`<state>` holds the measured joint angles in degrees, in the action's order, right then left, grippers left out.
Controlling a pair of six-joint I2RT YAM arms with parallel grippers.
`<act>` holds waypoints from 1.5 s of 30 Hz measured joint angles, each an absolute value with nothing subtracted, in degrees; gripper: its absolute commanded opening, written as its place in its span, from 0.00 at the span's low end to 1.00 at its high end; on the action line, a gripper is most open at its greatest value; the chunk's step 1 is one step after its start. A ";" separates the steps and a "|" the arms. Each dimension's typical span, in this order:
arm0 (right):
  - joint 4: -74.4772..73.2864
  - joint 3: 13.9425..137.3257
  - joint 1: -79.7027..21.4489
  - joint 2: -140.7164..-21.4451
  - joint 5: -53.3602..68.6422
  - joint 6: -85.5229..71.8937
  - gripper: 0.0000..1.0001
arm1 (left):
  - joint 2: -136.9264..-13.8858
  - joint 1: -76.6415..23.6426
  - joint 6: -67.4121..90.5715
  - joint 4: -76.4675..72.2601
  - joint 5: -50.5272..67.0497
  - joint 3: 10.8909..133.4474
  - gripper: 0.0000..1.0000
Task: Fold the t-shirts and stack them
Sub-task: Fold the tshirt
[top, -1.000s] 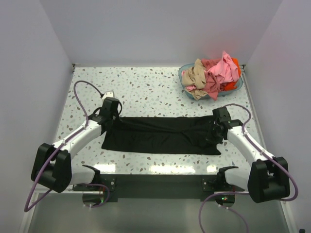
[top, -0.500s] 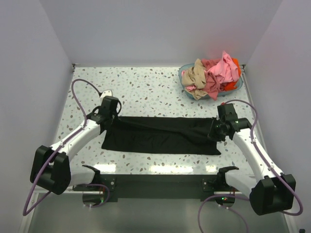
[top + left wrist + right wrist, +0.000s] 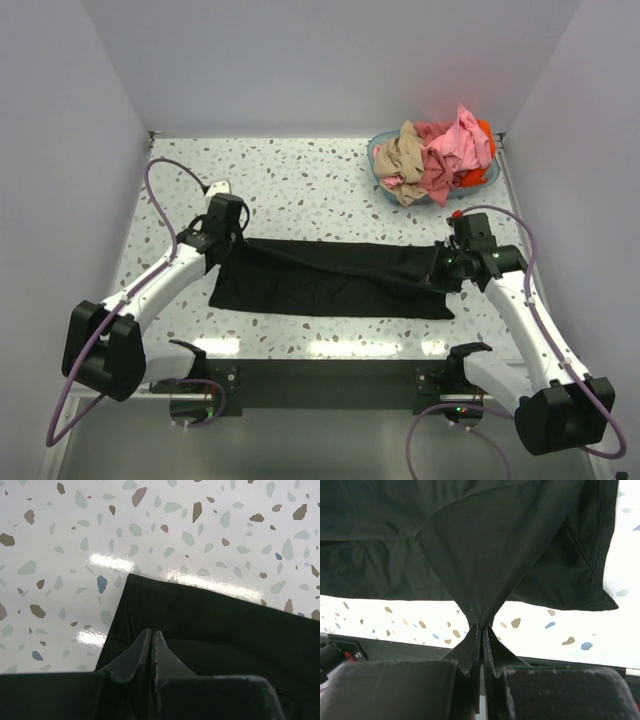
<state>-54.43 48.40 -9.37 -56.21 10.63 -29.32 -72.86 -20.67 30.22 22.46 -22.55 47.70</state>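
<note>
Black t-shirt [image 3: 330,285] is clamped in both grippers, fingers pressed together on the cloth. The right gripper [image 3: 481,628] pulls it up into a tent, which only the wrist cam shows. The left gripper [image 3: 151,634] bites the left end. The right one's moved up since a second ago. Shirt's stretched along the near edge.

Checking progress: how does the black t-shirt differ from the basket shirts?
The black t-shirt lies spread on the table, gripped by the left pincer and right pincer; the basket shirts are a crumpled, untouched heap. The black t-shirt is plain dark; the basket shirts are pink, tan and orange. Both are cloth.
</note>
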 measured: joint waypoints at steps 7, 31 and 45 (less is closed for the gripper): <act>-54.46 48.34 -9.37 -56.05 13.17 -29.47 0.00 | -72.86 -20.67 30.15 23.00 -22.55 47.70 0.00; -55.22 44.58 -9.37 -57.21 2.17 -29.93 0.77 | -64.38 -20.67 33.15 28.45 -22.94 43.86 0.78; -41.45 45.63 -9.06 -73.17 2.00 -31.70 0.64 | -72.29 -20.67 33.39 23.00 -18.31 46.28 0.91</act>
<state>-41.45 45.63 -9.06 -73.17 2.00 -31.70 -72.29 -20.67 33.39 23.00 -18.31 46.28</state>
